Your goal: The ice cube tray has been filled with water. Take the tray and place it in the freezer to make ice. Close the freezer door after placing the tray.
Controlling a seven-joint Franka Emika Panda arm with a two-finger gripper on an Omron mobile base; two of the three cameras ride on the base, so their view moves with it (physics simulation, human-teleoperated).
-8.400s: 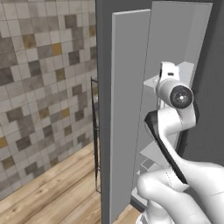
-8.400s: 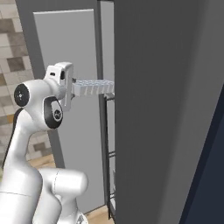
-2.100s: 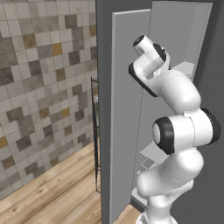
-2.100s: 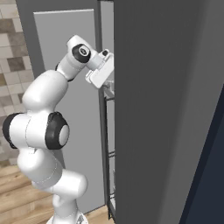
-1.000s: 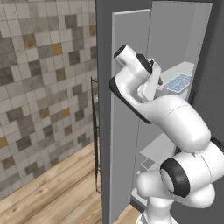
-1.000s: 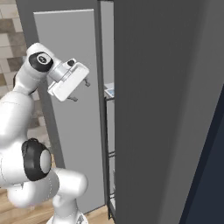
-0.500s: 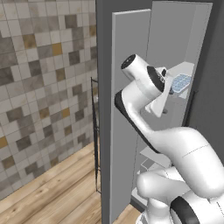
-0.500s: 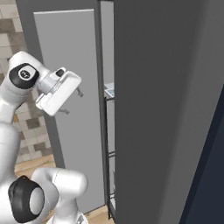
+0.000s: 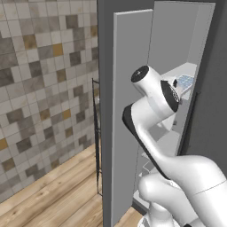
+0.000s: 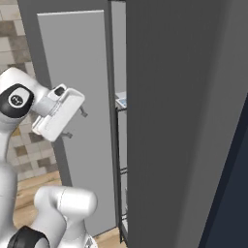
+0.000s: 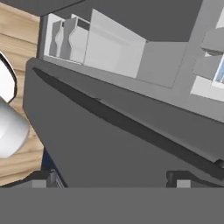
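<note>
- Ice cube tray [image 9: 185, 81] lies on a pale upper shelf inside the freezer [image 10: 184, 121], its blue water cells showing; a corner of it also shows past the cabinet edge in the right base view. Placement judged done
- Gripper [image 10: 76, 124] is outside the cabinet, in front of the freezer door [image 9: 132, 106]; fingers spread wide, holding nothing
- Freezer door stands open, inner face toward the arm
- Remaining: push the door shut
</note>
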